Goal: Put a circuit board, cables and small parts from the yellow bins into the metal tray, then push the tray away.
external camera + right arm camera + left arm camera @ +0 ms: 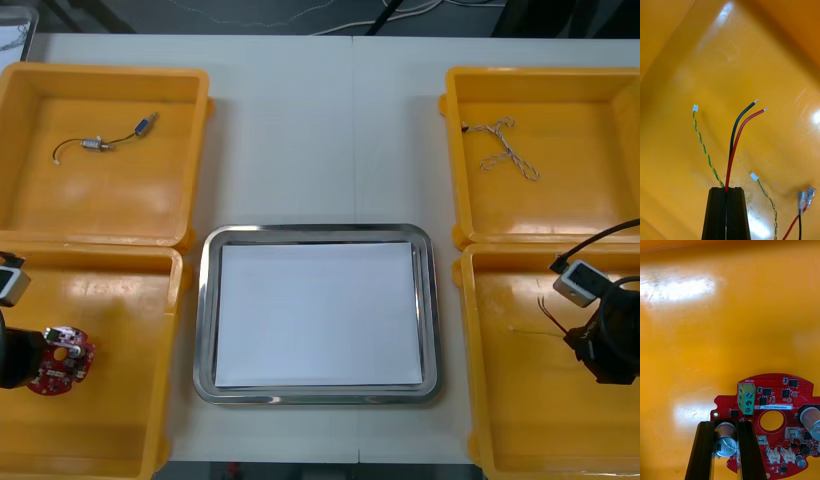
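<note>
Now, round red circuit board (778,399) lies in the near yellow bin (120,440) left of the metal tray (205,320). L hand (726,425) grips a silver cylinder (725,442) on its edge. Right of tray, in the other near bin (510,420), R hand (726,191) is clamped on a black-and-red cable (730,157). Tray, white inside, sits on the counter (320,130) btwn bins. Far-left of tray: small metal parts (95,145); far-right: twisted cable (505,150).

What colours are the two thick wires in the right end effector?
The wires are black and red; clearest in the right wrist view.
</note>
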You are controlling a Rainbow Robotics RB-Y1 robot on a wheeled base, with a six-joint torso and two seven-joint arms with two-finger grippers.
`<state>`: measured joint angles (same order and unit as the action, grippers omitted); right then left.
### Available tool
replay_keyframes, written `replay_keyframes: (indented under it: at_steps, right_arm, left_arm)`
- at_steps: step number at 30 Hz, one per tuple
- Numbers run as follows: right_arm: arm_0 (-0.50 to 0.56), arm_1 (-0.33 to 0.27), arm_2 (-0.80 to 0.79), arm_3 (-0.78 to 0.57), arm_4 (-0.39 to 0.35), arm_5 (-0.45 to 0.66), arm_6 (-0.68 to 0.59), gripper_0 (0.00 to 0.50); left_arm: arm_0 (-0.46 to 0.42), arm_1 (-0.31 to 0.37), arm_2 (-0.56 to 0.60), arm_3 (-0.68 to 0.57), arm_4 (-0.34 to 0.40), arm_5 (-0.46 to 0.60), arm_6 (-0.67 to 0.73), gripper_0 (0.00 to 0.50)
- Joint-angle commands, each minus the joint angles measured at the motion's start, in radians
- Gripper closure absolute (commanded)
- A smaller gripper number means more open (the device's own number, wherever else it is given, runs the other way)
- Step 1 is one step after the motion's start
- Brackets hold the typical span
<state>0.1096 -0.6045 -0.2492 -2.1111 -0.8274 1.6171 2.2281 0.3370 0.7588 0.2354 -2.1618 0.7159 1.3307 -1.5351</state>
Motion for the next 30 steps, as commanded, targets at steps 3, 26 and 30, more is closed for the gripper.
replay_keyframes:
  at_steps: [3, 26, 30]
  right_arm:
    - [0.027, 0.015, -0.025, -0.009, 0.022, 0.003, -0.018, 0.500]
    - [0.008, -0.043, -0.039, -0.007, 0.027, -0.014, 0.041, 0.025]
    - [0.007, -0.060, -0.039, -0.007, 0.028, -0.014, 0.104, 0.025]
  left_arm:
    - [0.076, 0.005, 0.041, -0.033, -0.055, -0.044, -0.037, 0.500]
    - [0.057, -0.055, -0.001, 0.002, -0.093, -0.054, -0.010, 0.500]
    - [0.054, -0.061, -0.018, 0.022, -0.095, -0.077, -0.011, 0.500]
